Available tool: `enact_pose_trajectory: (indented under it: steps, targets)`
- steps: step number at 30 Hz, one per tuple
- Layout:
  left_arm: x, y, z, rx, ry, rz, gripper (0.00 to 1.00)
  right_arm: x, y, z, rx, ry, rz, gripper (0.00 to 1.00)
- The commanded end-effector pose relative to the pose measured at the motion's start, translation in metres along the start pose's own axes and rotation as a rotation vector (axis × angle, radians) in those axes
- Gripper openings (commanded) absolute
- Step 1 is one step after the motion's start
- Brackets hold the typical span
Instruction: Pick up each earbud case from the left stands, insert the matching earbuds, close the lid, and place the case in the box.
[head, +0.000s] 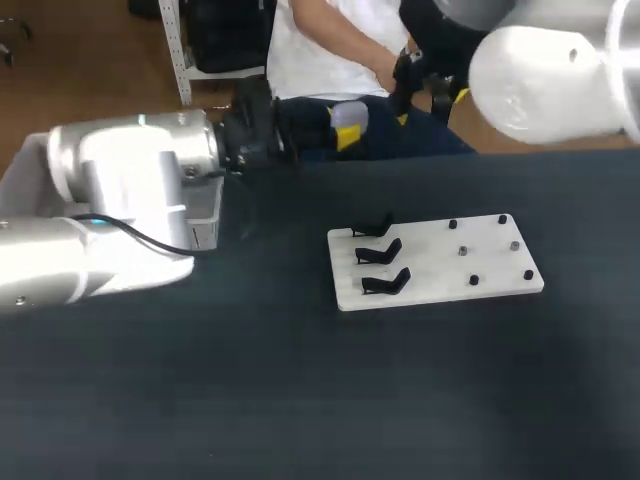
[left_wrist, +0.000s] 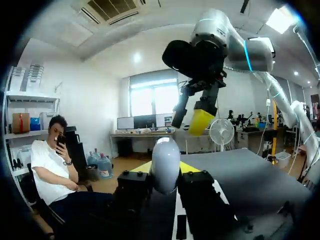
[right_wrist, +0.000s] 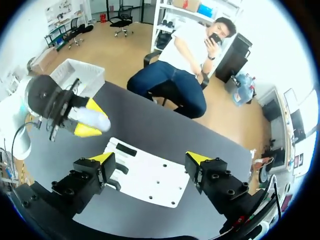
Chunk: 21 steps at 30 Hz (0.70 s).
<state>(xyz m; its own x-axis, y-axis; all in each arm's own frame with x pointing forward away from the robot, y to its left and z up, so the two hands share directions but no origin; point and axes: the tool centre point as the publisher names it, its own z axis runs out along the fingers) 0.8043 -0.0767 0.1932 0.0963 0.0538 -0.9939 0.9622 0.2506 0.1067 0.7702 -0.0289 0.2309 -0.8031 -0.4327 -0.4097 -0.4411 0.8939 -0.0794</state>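
The board (head: 430, 278) is my landmark. My right gripper (right_wrist: 151, 158) hangs high beyond the board's far side, fingers spread wide on nothing. My left gripper (head: 345, 126) is beyond the board's far left corner, pinching the case (left_wrist: 165, 161). The case looks light, hard, glossy and rounded, so it may slip. I'd hold it across its broad sides, clear of the lid.

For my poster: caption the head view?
Left jaws grip a white oval earbud case; three black stands sit empty.
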Motion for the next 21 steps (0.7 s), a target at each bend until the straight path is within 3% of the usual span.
enact_pose_trajectory:
  steps: [1,8,15,21]
  targets:
    - [-0.025,0.016,-0.075,-0.15,0.04,0.053,0.0,0.038,-0.008,-0.004,-0.009,-0.068,0.037,1.0]
    - [-0.031,0.06,-0.156,-0.313,0.074,0.098,0.0,0.067,-0.013,0.002,-0.012,-0.032,0.074,1.0]
    - [0.005,0.08,-0.216,-0.399,0.081,0.066,0.0,0.088,-0.009,0.002,-0.034,-0.05,0.069,1.0]
    - [0.047,0.085,-0.244,-0.447,0.126,-0.004,0.0,0.101,-0.007,0.001,-0.035,-0.044,0.103,1.0]
